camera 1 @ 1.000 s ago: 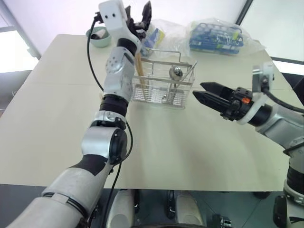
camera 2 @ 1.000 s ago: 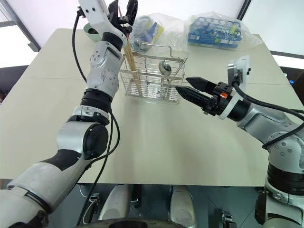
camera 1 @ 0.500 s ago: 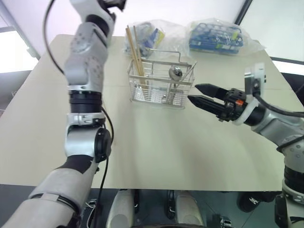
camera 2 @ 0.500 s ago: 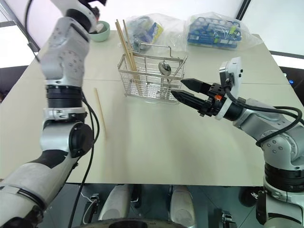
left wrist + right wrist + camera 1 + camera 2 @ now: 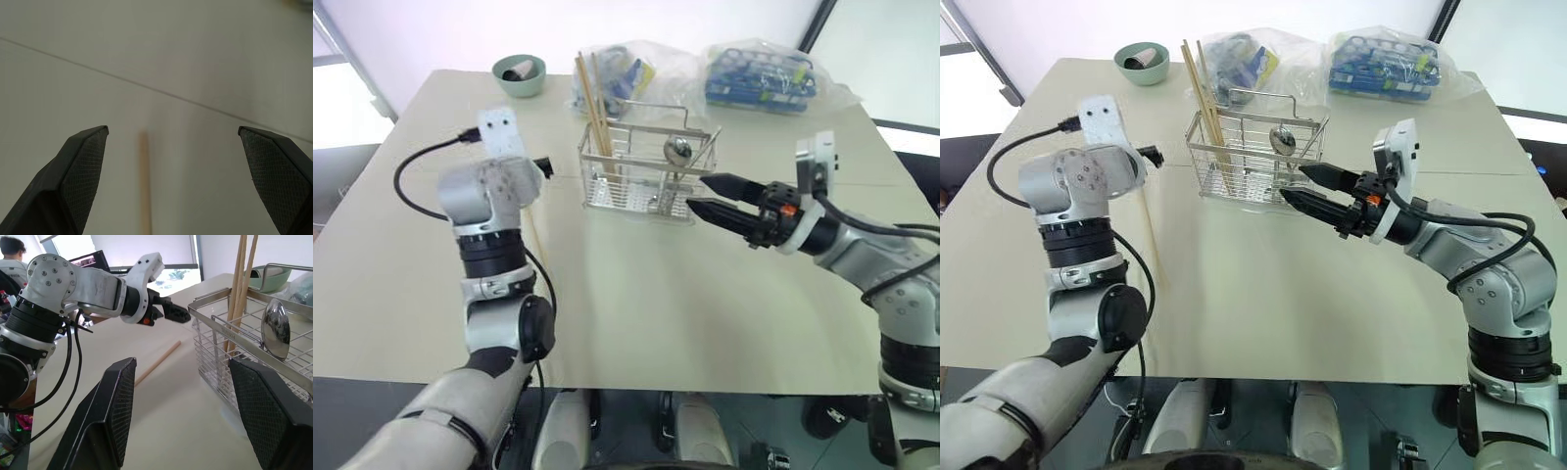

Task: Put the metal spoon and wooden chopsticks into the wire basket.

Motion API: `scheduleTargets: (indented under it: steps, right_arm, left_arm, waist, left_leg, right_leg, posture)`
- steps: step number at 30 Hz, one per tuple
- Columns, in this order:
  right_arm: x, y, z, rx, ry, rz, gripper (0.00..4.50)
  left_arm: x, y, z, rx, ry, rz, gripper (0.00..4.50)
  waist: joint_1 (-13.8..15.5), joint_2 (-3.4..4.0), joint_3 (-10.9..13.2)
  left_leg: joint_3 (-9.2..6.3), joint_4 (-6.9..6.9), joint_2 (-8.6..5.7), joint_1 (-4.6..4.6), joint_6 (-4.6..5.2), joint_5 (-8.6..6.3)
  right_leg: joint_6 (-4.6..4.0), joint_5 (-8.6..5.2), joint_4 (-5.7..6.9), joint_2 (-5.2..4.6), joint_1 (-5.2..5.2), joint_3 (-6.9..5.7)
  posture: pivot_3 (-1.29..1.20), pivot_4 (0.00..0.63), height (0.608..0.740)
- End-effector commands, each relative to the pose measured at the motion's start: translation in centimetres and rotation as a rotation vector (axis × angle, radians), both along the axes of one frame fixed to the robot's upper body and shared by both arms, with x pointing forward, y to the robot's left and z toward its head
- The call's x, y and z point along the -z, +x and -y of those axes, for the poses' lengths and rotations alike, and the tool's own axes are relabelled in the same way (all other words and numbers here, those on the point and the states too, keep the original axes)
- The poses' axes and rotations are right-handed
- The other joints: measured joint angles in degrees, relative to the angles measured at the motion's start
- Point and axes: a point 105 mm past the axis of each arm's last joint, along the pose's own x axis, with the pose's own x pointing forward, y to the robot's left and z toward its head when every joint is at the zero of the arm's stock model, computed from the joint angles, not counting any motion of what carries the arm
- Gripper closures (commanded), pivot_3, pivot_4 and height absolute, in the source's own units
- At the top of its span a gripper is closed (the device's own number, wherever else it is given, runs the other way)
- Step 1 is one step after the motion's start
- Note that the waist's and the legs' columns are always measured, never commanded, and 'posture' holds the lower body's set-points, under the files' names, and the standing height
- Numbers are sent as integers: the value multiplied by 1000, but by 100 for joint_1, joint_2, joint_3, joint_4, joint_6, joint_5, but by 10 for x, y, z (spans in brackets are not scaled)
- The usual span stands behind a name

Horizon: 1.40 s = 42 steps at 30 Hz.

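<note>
left gripper (image 5: 172, 142) black, textured, jaws apart over pale wooden stick (image 5: 144, 181); right gripper (image 5: 195, 396) likewise apart beside silver wire basket (image 5: 244, 362)

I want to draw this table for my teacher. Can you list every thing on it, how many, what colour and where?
wire basket: one, silver, middle of the table.
wooden chopsticks: three, light brown, standing in the basket's left end.
metal spoon: one, shiny silver, upright inside the basket.
wooden stick: one, pale, flat on the table left of the basket.
bowl: one, green, far left corner.
plastic bags: two, clear with blue contents, behind the basket.
left claw: black, open, above the stick.
right claw: black, open, empty, beside the basket.
</note>
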Motion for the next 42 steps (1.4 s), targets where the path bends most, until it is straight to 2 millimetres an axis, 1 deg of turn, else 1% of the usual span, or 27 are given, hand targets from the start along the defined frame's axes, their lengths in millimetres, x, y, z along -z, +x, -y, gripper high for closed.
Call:
scheduleTargets:
  steps: [1,3,6,9,11,13,14,17,19,22,23,24,26,29,32,33,34,35,36,37,38,39,40,41,42]
  right_arm:
    - [-7,-3,-4,-14,4,40,1432]
    - [-6,-3,-3,-7,10,36,1432]
    - [-6,-2,-3,7,21,32,1432]
    - [-5,-2,-3,15,22,30,1432]
    - [-5,-3,-3,13,18,32,1432]
    - [-5,-4,-3,12,14,35,1432]
    - [-6,-4,-3,12,14,36,1432]
    - [-7,-4,-2,12,12,40,1432]
    - [-7,-4,-2,13,10,41,1432]
    - [-7,-3,-2,15,8,42,1432]
    - [-7,-3,-1,16,7,43,1432]
    - [-8,-3,-1,17,8,43,1432]
    - [-8,-2,0,19,8,42,1432]
    - [-8,-1,1,20,9,41,1432]
    - [-9,0,1,21,8,41,1432]
    - [-9,1,1,21,8,40,1432]
    - [-9,1,1,22,9,39,1432]
    - [-9,2,2,24,8,36,1432]
    - [-9,2,2,25,8,34,1432]
    - [-8,2,2,26,8,31,1432]
    - [-8,2,2,26,6,29,1432]
    - [-8,2,1,23,6,27,1432]
    - [-8,1,1,22,4,25,1432]
    - [-8,1,0,22,2,23,1432]
    - [-8,1,0,23,1,22,1432]
  left_arm:
    - [12,-10,-9,-59,13,-70,28]
    - [23,-13,-10,-67,21,-115,28]
    - [30,-13,-11,-73,28,-144,28]
    - [43,-13,-11,-66,49,-178,28]
    - [53,-12,-10,-63,41,-203,28]
    - [58,-11,-9,-61,26,-207,28]
    - [58,-10,-9,-59,24,-201,265]
    - [56,-6,-9,-63,13,-177,1206]
    - [55,-4,-10,-68,7,-170,2266]
    - [53,-2,-11,-77,4,-158,3694]
    - [51,-2,-12,-83,7,-150,4334]
    - [49,-1,-15,-91,10,-142,4440]
    - [44,1,-21,-111,22,-112,4440]
    - [22,11,-35,-143,58,2,4440]
    - [2,18,-52,-195,43,87,4440]
    - [-13,23,-57,-215,16,167,4440]
    - [-23,26,-61,-227,-4,223,4440]
    - [-45,32,-64,-238,-66,344,4440]
    - [-60,36,-67,-247,-111,428,4440]
    - [-75,39,-68,-241,-159,510,4440]
    - [-99,44,-64,-204,-240,630,4440]
    - [-134,46,-57,-108,-403,795,4440]
    - [-166,43,-53,-20,-535,944,4440]
    - [-188,39,-51,48,-637,1053,4440]
    - [-199,37,-51,85,-691,1112,4440]
  waist:
    - [-1,0,0]
    - [0,0,0]
    - [2,0,0]
    - [14,0,0]
    - [15,0,0]
    - [14,0,-1]
    - [14,1,-1]
    - [11,1,-2]
    - [8,0,-2]
    - [-9,0,-2]
    - [-10,0,-2]
    - [-8,0,-2]
    - [-4,0,-2]
    - [-4,0,-2]
    - [2,0,-2]
    - [15,0,-2]
    - [24,0,-2]
    - [29,0,-2]
    - [34,-1,-2]
    - [39,-1,-2]
    - [44,-1,-2]
    - [51,-1,-2]
    - [77,-4,0]
    - [97,-6,1]
    - [104,-6,1]
  left_leg:
    - [0,0,0,0,0,0]
    - [1,0,0,0,-2,1]
    - [1,2,0,0,-2,0]
    - [0,5,-1,-2,-1,-1]
    - [1,7,-1,-4,-1,-1]
    - [1,9,-1,-5,0,-2]
    - [1,10,-1,-5,1,-2]
    - [1,13,0,-4,4,-4]
    - [2,14,1,-4,5,-5]
    - [3,14,4,-4,6,-6]
    - [4,14,6,-4,7,-6]
    - [5,14,7,-4,6,-6]
    - [7,14,7,-4,7,-6]
    - [8,14,6,-5,7,-6]
    - [7,16,7,-16,7,-7]
    - [7,19,7,-25,7,-7]
    - [6,24,5,-36,7,-6]
    - [6,26,4,-42,6,-6]
    - [7,27,4,-43,6,-6]
    - [8,27,3,-47,6,-6]
    - [9,27,3,-48,6,-6]
    - [11,27,2,-49,6,-6]
    - [12,27,2,-50,4,-4]
    - [13,29,3,-56,1,-2]
    - [13,34,4,-71,-1,0]
  right_leg:
    - [0,0,1,0,0,0]
    - [0,0,1,-1,0,0]
    - [0,0,2,-1,0,0]
    - [0,0,2,-2,0,0]
    - [0,0,2,-4,0,0]
    - [0,0,2,-4,-1,0]
    - [0,0,2,-4,-1,0]
    - [-1,1,4,-4,0,0]
    - [-1,1,4,-5,0,0]
    - [-1,1,5,-4,-2,0]
    - [-2,2,7,-4,-4,0]
    - [-3,3,10,-3,-6,0]
    - [-4,3,12,-3,-7,0]
    - [-4,3,12,-4,-8,0]
    - [-5,4,13,-4,-16,0]
    - [-6,5,13,-4,-23,0]
    - [-3,8,13,-5,-32,-1]
    - [-1,10,13,-6,-35,-2]
    - [0,10,12,-7,-36,-1]
    - [0,11,10,-8,-38,-1]
    - [1,12,9,-9,-40,-1]
    - [2,12,8,-9,-41,-1]
    - [2,12,9,-9,-42,-1]
    - [1,13,9,-7,-48,-3]
    - [-1,16,9,-4,-64,-5]
  posture:
    - [0,150,707]
    - [0,150,707]
    - [0,150,707]
    - [0,150,707]
    - [0,150,707]
    - [0,150,707]
    - [0,150,707]
    - [0,150,707]
    - [0,150,707]
    - [0,150,707]
    - [0,150,707]
    - [0,150,707]
    - [0,150,707]
    - [0,150,707]
    - [0,150,707]
    - [0,150,707]
    - [0,150,707]
    - [0,150,707]
    - [0,150,707]
    - [0,150,707]
    - [0,150,707]
    - [0,150,707]
    - [0,150,707]
    - [0,150,707]
    - [0,150,707]
